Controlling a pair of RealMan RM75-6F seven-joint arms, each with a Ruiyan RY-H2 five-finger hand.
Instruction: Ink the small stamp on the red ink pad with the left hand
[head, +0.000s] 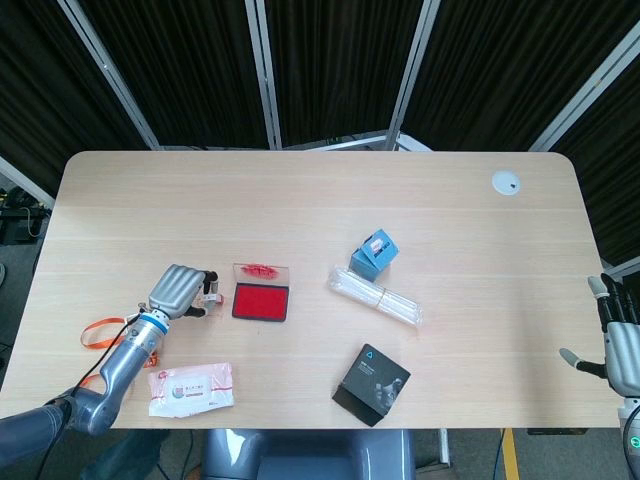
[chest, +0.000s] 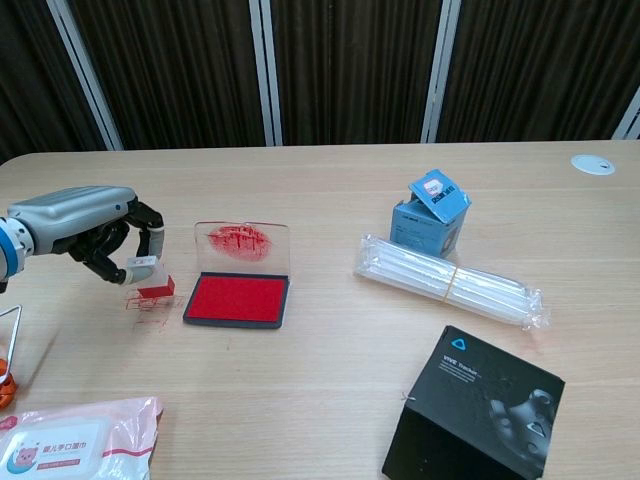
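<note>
Head view: left hand (head: 178, 290) sits at the counter's (head: 300, 200) front-left, fingers curled around the small stamp (head: 211, 292), just left of the red ink pad (head: 261, 301). Pad lies open, its clear lid (head: 260, 270) standing up at the back edge with red smears. Blue box (head: 374, 249) right of centre, touching a clear pack of white sticks (head: 376, 296). Black box (head: 371, 384) near the front edge. Wet wipes pack (head: 190, 388) at front-left, orange strap (head: 100, 331) beside the left arm. White round cap (head: 506, 183) at far right back. Right hand (head: 618, 338) off the counter's right edge, fingers apart, holding nothing.

Chest view: left hand (chest: 85, 231) pinches the small stamp (chest: 150, 279) by its pale top; red base tilted, lifted clear of the counter (chest: 330, 400), just left of the red ink pad (chest: 237, 299), not over it. Faint red marks on the wood under the stamp. Lid (chest: 241, 247) upright behind the pad. Blue box (chest: 433, 211), stick pack (chest: 450, 279), black box (chest: 473, 405), wipes pack (chest: 75, 445) at the bottom-left corner. Right hand not visible here.
</note>
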